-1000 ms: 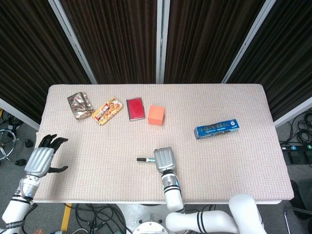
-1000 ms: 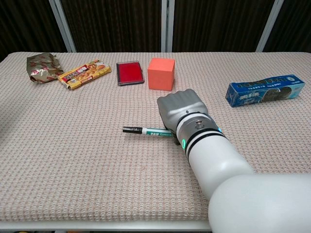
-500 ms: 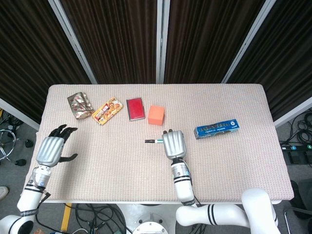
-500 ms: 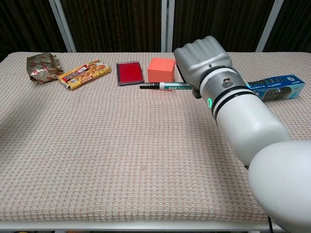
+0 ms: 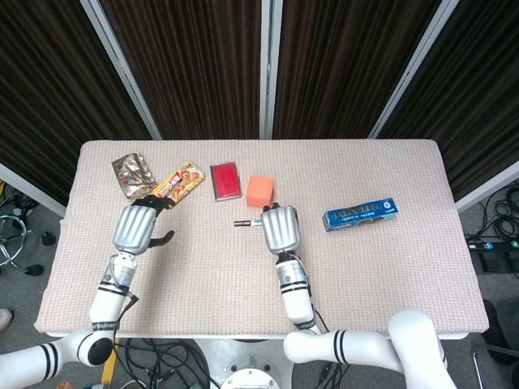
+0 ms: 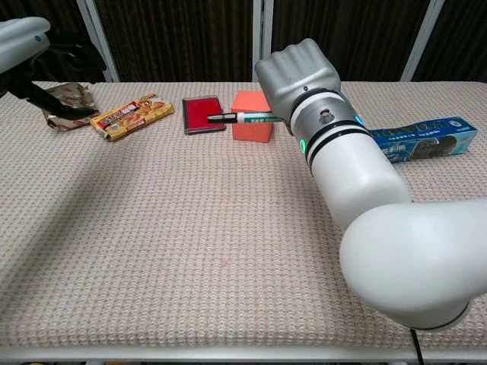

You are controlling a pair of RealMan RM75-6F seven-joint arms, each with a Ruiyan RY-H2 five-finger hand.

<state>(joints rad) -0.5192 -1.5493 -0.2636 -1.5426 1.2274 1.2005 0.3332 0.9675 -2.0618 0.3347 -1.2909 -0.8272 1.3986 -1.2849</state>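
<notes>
My right hand (image 5: 280, 228) (image 6: 298, 76) grips a green-and-white marker pen (image 5: 246, 222) (image 6: 242, 118) and holds it level above the table, its black tip pointing left, just in front of the orange cube (image 5: 260, 190) (image 6: 254, 130). My left hand (image 5: 139, 224) (image 6: 23, 47) hovers with spread fingers over the left part of the table, near the orange snack packet (image 5: 178, 184) (image 6: 131, 115) and the crumpled foil wrapper (image 5: 131, 173) (image 6: 67, 105). It holds nothing.
A red flat case (image 5: 225, 180) (image 6: 202, 114) lies left of the cube. A blue cookie box (image 5: 362, 214) (image 6: 420, 139) lies at the right. The beige woven cloth (image 5: 389, 284) covers the table; dark curtains hang behind it.
My right hand lifted the pen off the cloth and carried it up and toward the cube. My left hand rose from the table's left edge and moved in toward the snack packet.
</notes>
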